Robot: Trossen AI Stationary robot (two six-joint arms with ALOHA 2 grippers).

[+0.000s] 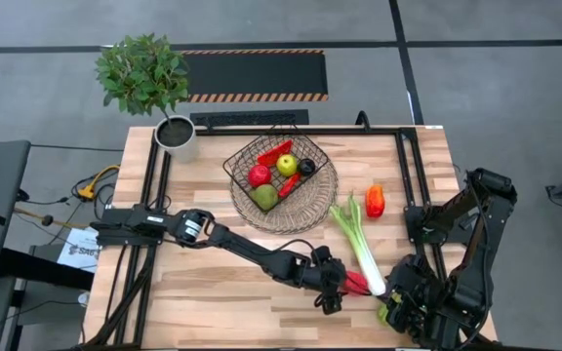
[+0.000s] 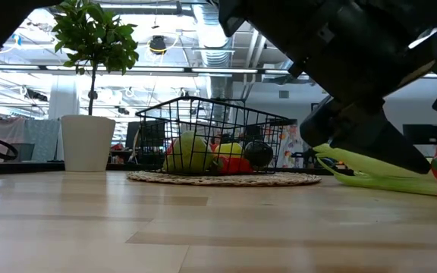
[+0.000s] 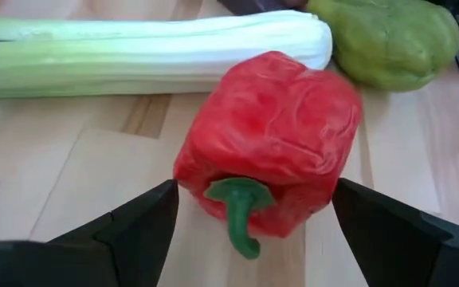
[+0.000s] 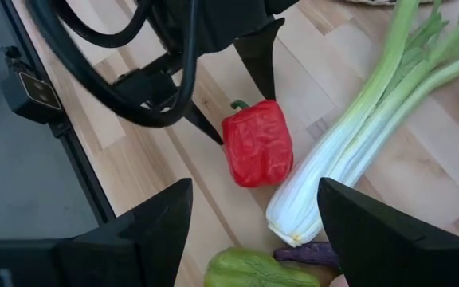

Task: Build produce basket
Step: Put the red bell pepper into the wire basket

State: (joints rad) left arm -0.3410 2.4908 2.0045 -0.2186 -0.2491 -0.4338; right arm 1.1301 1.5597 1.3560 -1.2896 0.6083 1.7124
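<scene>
Here, the left gripper (image 3: 253, 215) has its fingers spread apart either side of a red pepper (image 3: 273, 143), not gripping it. The pepper lies just beside the leek (image 1: 359, 239). The right gripper (image 4: 249, 231), fingers apart, hovers near the leek's white end. The basket (image 1: 281, 168), well beyond the leek, holds other produce.

floor: grey tiles (image 1: 496, 78) | striped black mat (image 1: 254, 74) | ceiling: ducts (image 2: 217, 53)

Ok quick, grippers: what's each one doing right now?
Left gripper: open, fingers either side of the red pepper, not yet closed on it.
Right gripper: open, holding nothing, above the leek end.
</scene>
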